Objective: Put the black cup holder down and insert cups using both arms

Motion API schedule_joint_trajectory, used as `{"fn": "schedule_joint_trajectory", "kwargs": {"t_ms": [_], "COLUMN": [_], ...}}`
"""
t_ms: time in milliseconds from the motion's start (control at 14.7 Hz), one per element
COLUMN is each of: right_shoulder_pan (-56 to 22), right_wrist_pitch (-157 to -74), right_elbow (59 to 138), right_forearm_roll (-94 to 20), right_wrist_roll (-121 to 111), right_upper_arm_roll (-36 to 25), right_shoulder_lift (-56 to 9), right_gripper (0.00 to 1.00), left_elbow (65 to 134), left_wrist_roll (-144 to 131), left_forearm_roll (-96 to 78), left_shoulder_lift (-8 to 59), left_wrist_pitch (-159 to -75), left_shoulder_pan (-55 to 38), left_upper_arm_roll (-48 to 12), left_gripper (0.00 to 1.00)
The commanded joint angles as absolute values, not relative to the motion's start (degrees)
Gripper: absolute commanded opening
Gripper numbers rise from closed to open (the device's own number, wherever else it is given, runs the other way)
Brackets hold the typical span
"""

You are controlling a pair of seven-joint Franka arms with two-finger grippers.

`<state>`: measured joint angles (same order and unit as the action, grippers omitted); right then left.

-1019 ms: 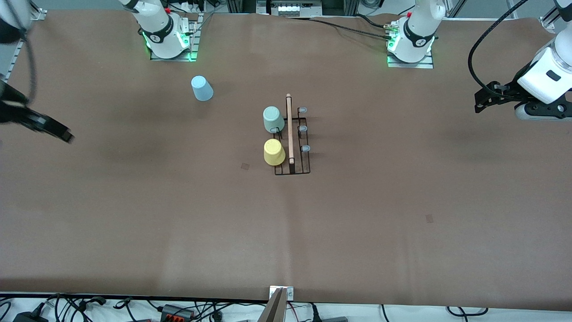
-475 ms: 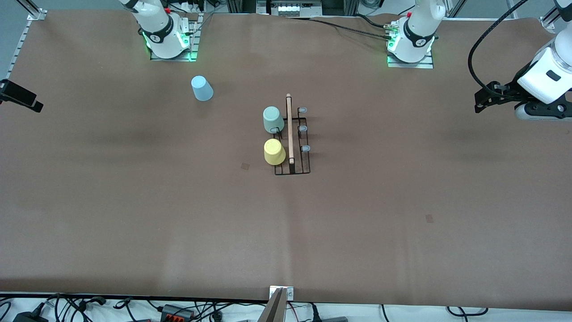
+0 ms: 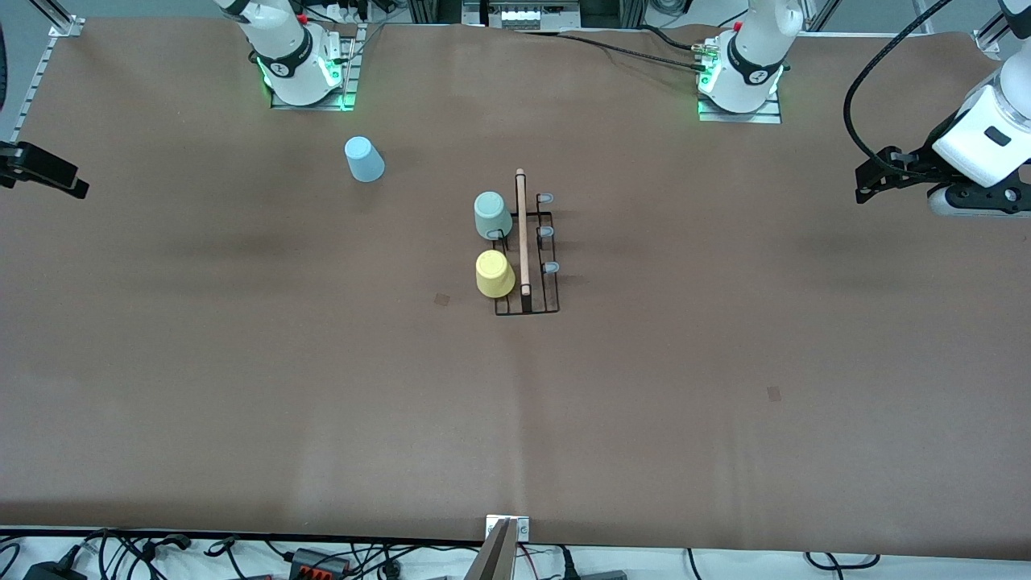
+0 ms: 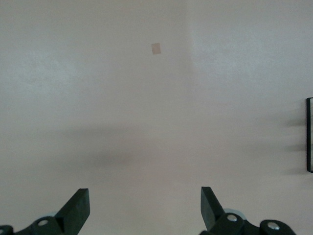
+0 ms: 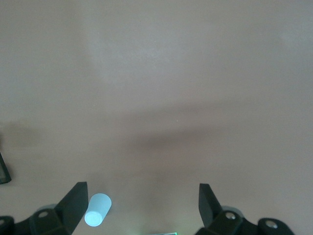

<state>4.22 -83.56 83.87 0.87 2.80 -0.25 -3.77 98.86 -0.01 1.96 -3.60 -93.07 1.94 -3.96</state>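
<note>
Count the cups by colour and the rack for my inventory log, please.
Pale green cup: 1
Yellow cup: 1
Light blue cup: 1
Black cup holder: 1
Total: 4

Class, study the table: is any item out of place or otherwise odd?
Yes: the light blue plastic cup stands alone on the brown table, toward the right arm's end, apart from the black wire cup holder where the pale green cup and yellow cup already sit on pegs.
</note>
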Motion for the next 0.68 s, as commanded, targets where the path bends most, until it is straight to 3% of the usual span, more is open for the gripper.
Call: {"fn": "schedule_joint_trajectory", "kwargs": {"t_ms": [0,611], "right_shoulder_pan": [2.8,3.3], "right_wrist_pitch": [-83.5,-83.6], "right_elbow": [84.4,83.4], "right_forearm_roll": [0.6,0.3], "right_wrist_roll": [2.1,1.3], "right_upper_arm_roll": [-1.6,-1.5], "right_shoulder_lift": [-2.9,-5.8], "right_gripper": [1.00,1.00], "left_elbow": [98.3,98.3], "left_wrist_roll": [0.5,0.8], "left_forearm_roll": [1.2,1.2], "left_shoulder_lift": [-3.7,-3.7], "left_wrist_pitch": [-92.2,-92.3], "left_shoulder_pan": [1.8,1.8], "left_upper_arm_roll": [-3.8,-3.7], "left_gripper": [1.00,1.00]}}
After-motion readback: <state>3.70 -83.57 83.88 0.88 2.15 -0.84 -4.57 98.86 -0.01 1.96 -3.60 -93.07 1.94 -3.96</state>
